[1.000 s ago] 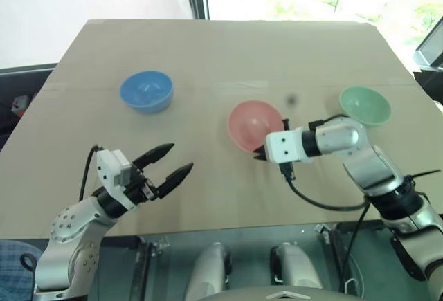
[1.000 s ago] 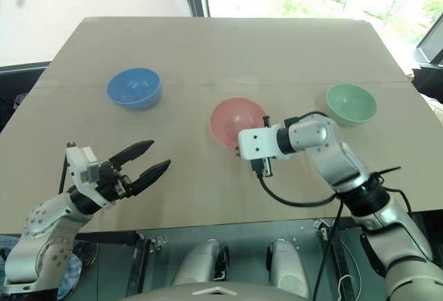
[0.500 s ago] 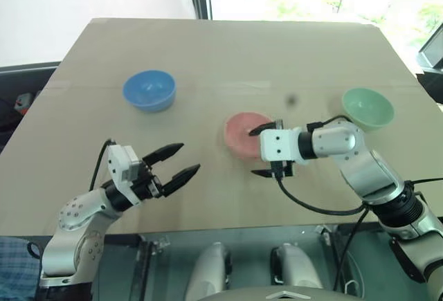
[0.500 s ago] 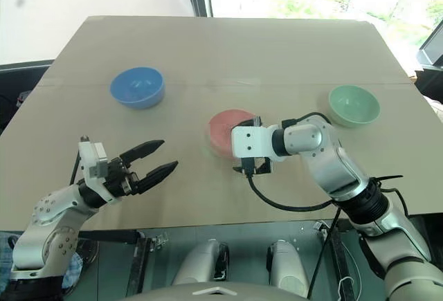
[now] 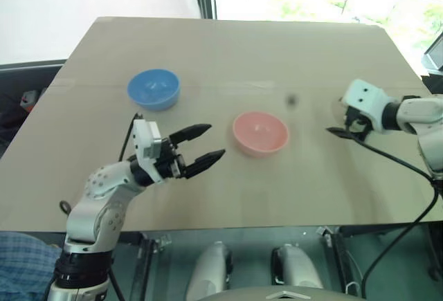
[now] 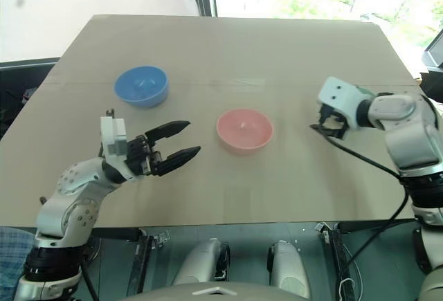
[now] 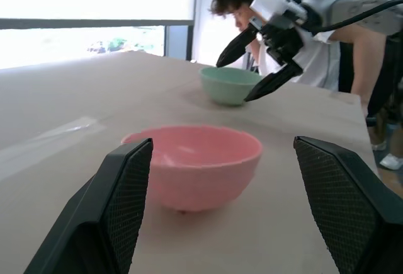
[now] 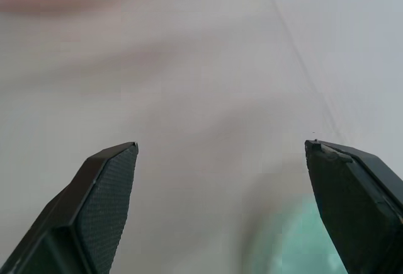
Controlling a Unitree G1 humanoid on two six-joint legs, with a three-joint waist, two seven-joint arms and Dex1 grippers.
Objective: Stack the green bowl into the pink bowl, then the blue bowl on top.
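The pink bowl [image 5: 260,133] stands upright mid-table, empty. My left gripper [image 5: 215,140] hovers open just left of it, pointing at it; in the left wrist view the pink bowl [image 7: 192,173] lies ahead between the fingers [image 7: 119,205], untouched. The blue bowl [image 5: 154,88] sits at the back left. My right gripper [image 5: 339,120] is open over the right side of the table, and the hand covers the green bowl in the head views. The green bowl [image 7: 230,85] sits just behind the right gripper [image 7: 233,82], and its rim [image 8: 296,249] lies close below the open right fingers [image 8: 107,205].
The bowls rest on a brown cardboard-covered table [image 5: 208,52] with a seam across the back. A window runs behind its far edge. A person [image 7: 252,9] sits beyond the right side of the table. A black cable [image 5: 394,166] trails from the right wrist.
My right gripper opened and let go of the tilted pink bowl, which now sits flat. The right arm swung right over the green bowl. My left gripper moved up and right toward the pink bowl.
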